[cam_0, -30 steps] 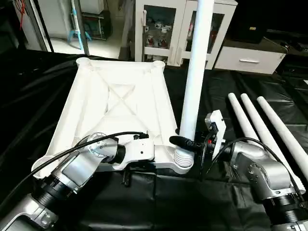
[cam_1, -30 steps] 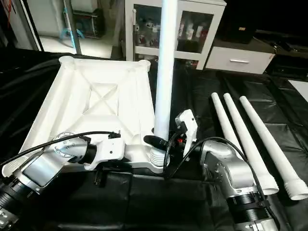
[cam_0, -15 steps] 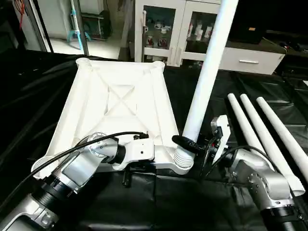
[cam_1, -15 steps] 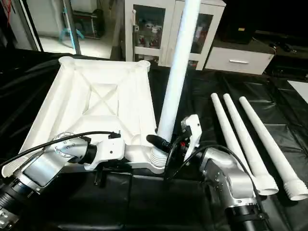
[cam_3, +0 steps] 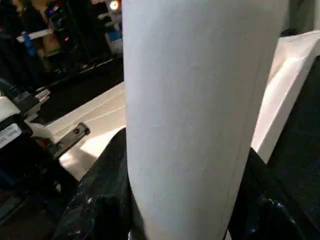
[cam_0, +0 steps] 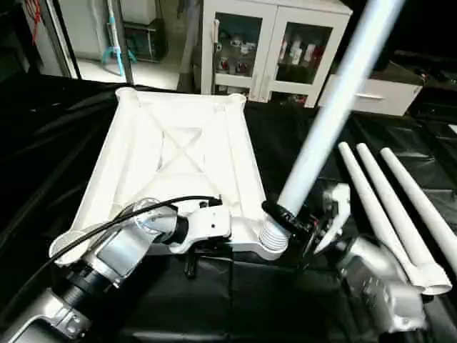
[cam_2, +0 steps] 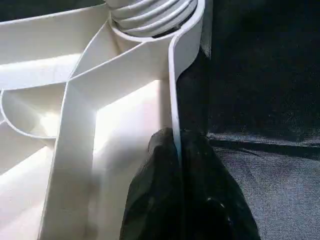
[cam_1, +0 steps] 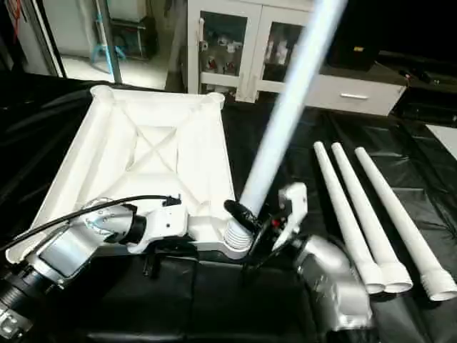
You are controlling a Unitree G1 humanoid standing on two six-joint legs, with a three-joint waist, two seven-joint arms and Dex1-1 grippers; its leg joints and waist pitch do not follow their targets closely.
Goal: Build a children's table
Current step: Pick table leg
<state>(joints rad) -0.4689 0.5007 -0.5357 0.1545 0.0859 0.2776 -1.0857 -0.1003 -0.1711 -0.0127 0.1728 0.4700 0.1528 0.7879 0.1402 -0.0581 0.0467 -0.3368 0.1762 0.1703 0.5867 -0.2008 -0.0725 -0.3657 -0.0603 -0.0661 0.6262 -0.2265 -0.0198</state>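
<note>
The white tabletop (cam_0: 178, 153) lies ribbed side up on the black cloth. My left gripper (cam_2: 178, 165) is shut on the tabletop's near rim (cam_2: 172, 95), close to the near right corner socket (cam_0: 271, 239). A white tube leg (cam_0: 328, 114) stands with its threaded end (cam_2: 150, 12) in that socket and leans to the right. My right gripper (cam_0: 282, 213) is shut on the leg just above the thread; the leg (cam_3: 200, 110) fills the right wrist view between the black fingers (cam_3: 100, 195).
Three more white legs (cam_1: 378, 207) lie side by side on the cloth at the right, threaded ends toward me. White cabinets with glass doors (cam_0: 271, 46) stand beyond the table's far edge.
The leg, upright a second ago, has tipped its top far to the right, its threaded end still in the corner socket. My right gripper has tilted with the leg. The left gripper kept its hold.
</note>
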